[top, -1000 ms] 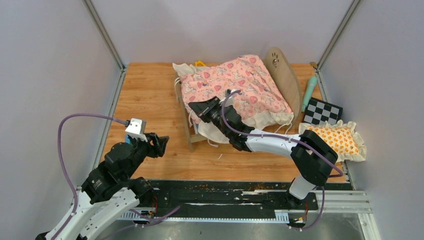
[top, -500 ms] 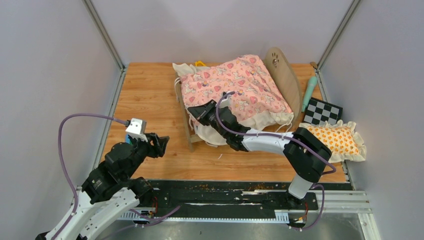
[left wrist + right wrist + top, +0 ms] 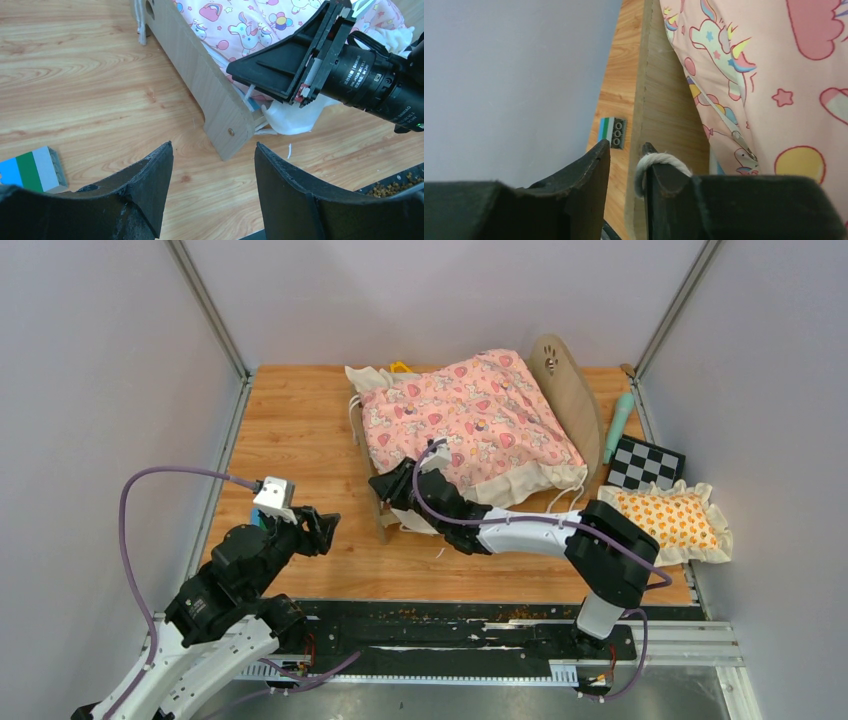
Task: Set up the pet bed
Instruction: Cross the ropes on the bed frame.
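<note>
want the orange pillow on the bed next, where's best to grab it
Pinch the frilled edge of the orange pillow on its left side, coming down from above. It lies flat on the table, so the ruffle sticking out suits the jaws, and that side is away from the wall.

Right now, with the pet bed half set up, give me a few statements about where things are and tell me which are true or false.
1. The orange pillow lies on the pet bed. False: it lies on the table, to the right of the bed.
2. The pink quilt is spread over the bed. True.
3. The left fingers are open and empty. True.
4. The right fingers hover over the pillow. False: they are at the bed's footboard.
5. A striped block lies on the table near the left arm. True.
</note>
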Robot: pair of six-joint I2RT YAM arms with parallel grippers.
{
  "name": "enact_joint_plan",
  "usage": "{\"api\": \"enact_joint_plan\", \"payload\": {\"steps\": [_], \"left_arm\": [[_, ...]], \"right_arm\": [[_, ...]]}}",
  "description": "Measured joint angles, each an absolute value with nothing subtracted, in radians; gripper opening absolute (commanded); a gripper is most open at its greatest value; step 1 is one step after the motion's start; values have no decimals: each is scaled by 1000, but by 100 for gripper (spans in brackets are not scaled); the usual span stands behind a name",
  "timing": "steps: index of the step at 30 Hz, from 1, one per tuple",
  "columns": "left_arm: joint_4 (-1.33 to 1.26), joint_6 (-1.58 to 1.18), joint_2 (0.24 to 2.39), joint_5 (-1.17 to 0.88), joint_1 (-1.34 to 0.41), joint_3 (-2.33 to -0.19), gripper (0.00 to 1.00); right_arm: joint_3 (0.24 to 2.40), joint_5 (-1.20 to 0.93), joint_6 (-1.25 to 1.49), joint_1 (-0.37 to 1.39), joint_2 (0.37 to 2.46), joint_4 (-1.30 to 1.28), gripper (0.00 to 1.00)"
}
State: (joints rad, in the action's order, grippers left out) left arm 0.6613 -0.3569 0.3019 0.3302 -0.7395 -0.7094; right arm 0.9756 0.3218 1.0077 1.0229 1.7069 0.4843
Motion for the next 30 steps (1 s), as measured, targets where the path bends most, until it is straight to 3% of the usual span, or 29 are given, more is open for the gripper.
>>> {"api": "enact_joint_plan", "payload": {"steps": [11, 30], "left_arm": [[661, -357, 302, 323, -739, -709, 68], [659, -357, 302, 315, -739, -707, 68]], "right_arm": [[987, 402, 907, 1086, 1664, 313, 49], [1147, 515, 859, 1171, 1648, -101, 53]]}}
